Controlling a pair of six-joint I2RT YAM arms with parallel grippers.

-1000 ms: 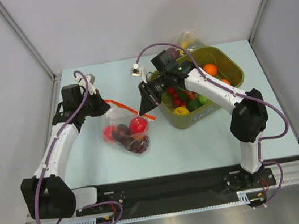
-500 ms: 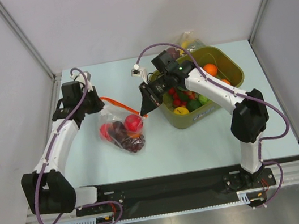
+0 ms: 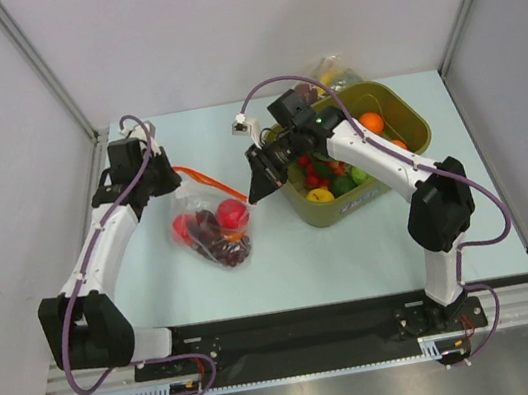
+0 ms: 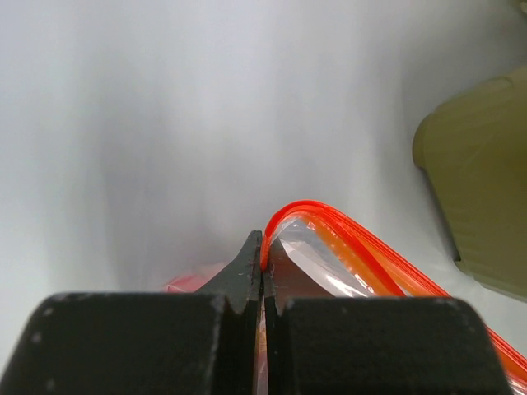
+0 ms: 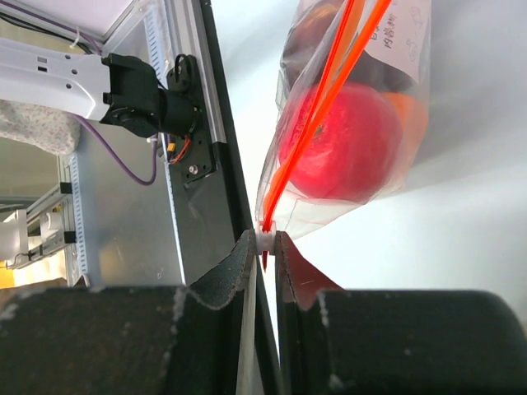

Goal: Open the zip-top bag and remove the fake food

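The zip-top bag (image 3: 213,228) hangs between the arms. Its red-orange zip strip (image 3: 202,179) stretches between both grippers. Inside it I see a red apple (image 3: 231,214), a dark maroon fruit (image 3: 207,222) and a dark purple grape bunch (image 3: 230,250). My left gripper (image 3: 169,180) is shut on the strip's left end (image 4: 272,239). My right gripper (image 3: 253,197) is shut on the white slider (image 5: 265,239) at the strip's right end. The apple shows through the plastic in the right wrist view (image 5: 350,141).
An olive-green tub (image 3: 413,128) holds several loose fruits right of the bag, under my right arm. Another clear bag with yellow fruit (image 3: 334,71) lies behind the tub. Grey walls close in the left, back and right sides.
My left gripper has moved left and toward the back with the strip's end. The bag has shifted left with it, and the strip is drawn out longer. My right gripper has barely moved.
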